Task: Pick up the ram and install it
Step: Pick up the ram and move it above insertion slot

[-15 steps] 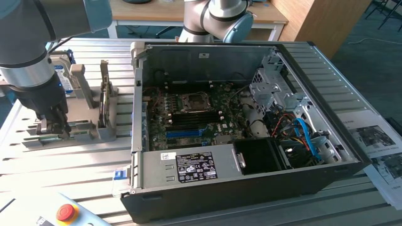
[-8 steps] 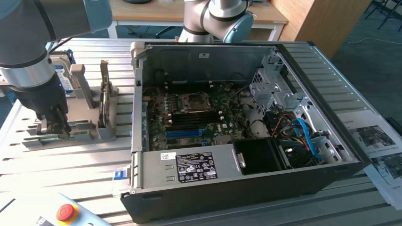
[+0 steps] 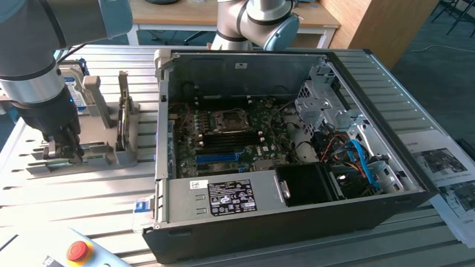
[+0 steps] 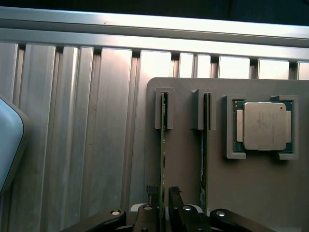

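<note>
On the slatted metal counter [image 3: 97, 189], an open black computer case [image 3: 297, 228] lies on its side and takes up most of the exterior view. Green motherboard [image 3: 248, 142] is exposed inside, with a bare processor socket [image 3: 226, 121] near its middle and blue memory slots [image 3: 219, 157] just below that. A labelled power supply [image 3: 222, 197] sits along the case's near wall.

Grey robot arm [image 3: 33, 67] stands at the exterior view's left, pointing straight down. Beneath it a grey holder [image 3: 104, 153] rests on the counter, just beside the case and apart from it.

Seen from the wrist, the holder [image 4: 251, 193] carries two thin green sticks on edge in parallel slots. The ram [image 4: 163, 145] is the one nearer the holder's edge. A second stick [image 4: 205, 154] stands just beside it. A square silver processor [image 4: 263, 125] lies flat in its own recess past the second stick.

Claw [image 4: 163, 191] is low over the holder, set narrow. Its fingers [image 4: 152, 191] stand one on each side of the ram, with a sliver of gap showing on either side. The ram is upright in its slot, not yet lifted.

A red stop button [image 3: 78, 250] sits at the counter's near corner.
</note>
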Available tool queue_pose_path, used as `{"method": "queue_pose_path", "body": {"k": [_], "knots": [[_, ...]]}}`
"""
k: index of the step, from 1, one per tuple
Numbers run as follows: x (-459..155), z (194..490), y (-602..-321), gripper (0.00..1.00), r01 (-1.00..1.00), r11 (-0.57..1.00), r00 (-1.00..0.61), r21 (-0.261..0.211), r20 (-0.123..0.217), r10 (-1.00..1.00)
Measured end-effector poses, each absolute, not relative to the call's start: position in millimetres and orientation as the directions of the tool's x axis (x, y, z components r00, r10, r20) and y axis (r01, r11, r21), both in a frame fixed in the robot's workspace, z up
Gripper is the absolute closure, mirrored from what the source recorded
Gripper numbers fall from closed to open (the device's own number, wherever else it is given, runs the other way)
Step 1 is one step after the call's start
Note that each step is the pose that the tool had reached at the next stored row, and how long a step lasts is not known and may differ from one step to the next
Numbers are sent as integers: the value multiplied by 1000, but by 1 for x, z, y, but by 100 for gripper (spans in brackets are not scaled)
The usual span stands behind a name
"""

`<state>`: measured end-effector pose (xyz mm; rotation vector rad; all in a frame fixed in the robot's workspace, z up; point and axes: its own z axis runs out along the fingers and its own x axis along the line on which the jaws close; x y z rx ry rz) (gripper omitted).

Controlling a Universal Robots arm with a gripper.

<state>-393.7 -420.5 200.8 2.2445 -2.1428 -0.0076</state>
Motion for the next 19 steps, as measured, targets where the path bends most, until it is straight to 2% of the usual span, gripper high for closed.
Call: {"method": "queue_pose_path", "body": {"k": [8, 10, 19], "knots": [[-394, 201, -420, 79, -998, -46, 47, 31, 23, -999], [-394, 201, -420, 88, -998, -46, 47, 31, 23, -999], [-394, 201, -420, 88, -998, -46, 47, 31, 23, -999]]}}
